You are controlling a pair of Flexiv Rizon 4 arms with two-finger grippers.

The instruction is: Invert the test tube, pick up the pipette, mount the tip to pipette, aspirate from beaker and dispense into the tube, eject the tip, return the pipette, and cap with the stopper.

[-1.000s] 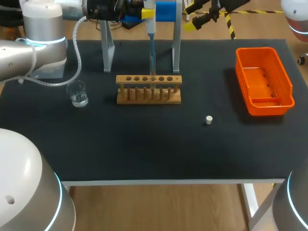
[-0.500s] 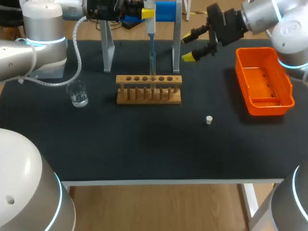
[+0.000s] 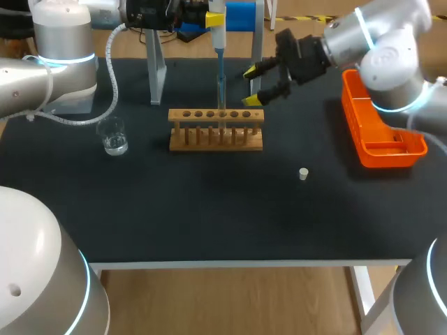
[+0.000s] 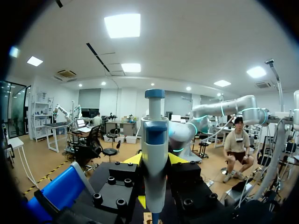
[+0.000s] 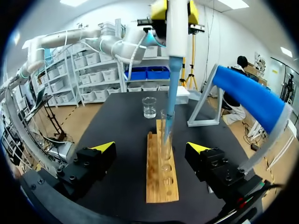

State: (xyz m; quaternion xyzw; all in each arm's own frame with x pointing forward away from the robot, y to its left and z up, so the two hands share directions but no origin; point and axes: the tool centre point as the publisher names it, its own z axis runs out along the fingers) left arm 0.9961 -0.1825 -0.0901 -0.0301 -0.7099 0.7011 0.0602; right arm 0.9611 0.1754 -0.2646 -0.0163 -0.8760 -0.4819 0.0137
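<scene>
1. The test tube [image 3: 222, 94] stands upright in the wooden rack [image 3: 216, 129], upper middle of the head view. Its long axis is vertical.
2. The pipette [image 3: 218, 42] hangs straight above it, and its slim lower end appears to dip into the tube's mouth. The left gripper [image 3: 215, 19] has its fingers closed on the pipette body from both sides.
3. The right gripper [image 3: 250, 86] sits just right of the tube, above the rack's right end. Its fingers are spread wide and empty, pointing left.
4. In the right wrist view the tube lies straight ahead, on the midline between the fingers, and the rack runs lengthwise away.
5. A level advance should bring one finger to each side of the tube. The pipette sharing that tube looks like the main hazard.
6. The stopper [image 3: 303, 174] lies on the desk [image 3: 209, 209], lower right of the rack and well apart from it.
</scene>
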